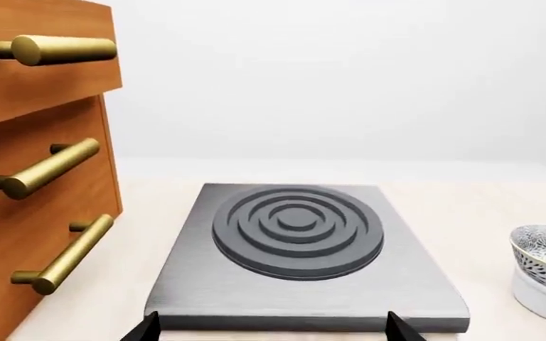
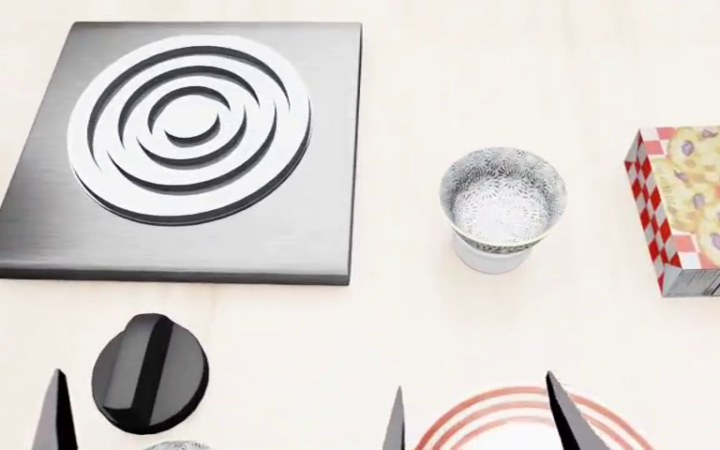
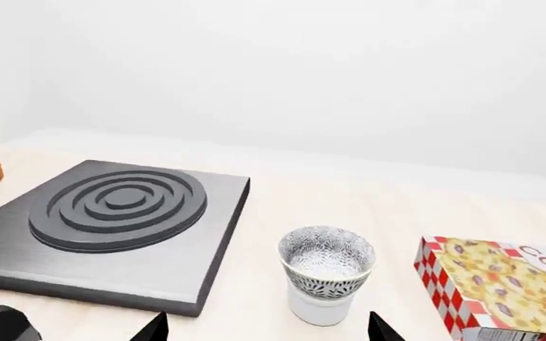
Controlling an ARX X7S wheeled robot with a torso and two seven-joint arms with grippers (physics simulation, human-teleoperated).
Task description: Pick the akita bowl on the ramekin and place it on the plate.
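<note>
Pale countertop held the akita bowl atop the ramekin; we judged it light, glossy, rim-graspable; right gripper stood wide, empty.

A simulated kitchen is shown. A grey hob with concentric rings is set on a pale wooden worktop. Wooden drawers with brass bar handles are seen beside the hob. Crockery is laid out: a patterned bowl stacked on a ramekin, and a red-ringed plate. A checkered food box stands nearby.
</note>
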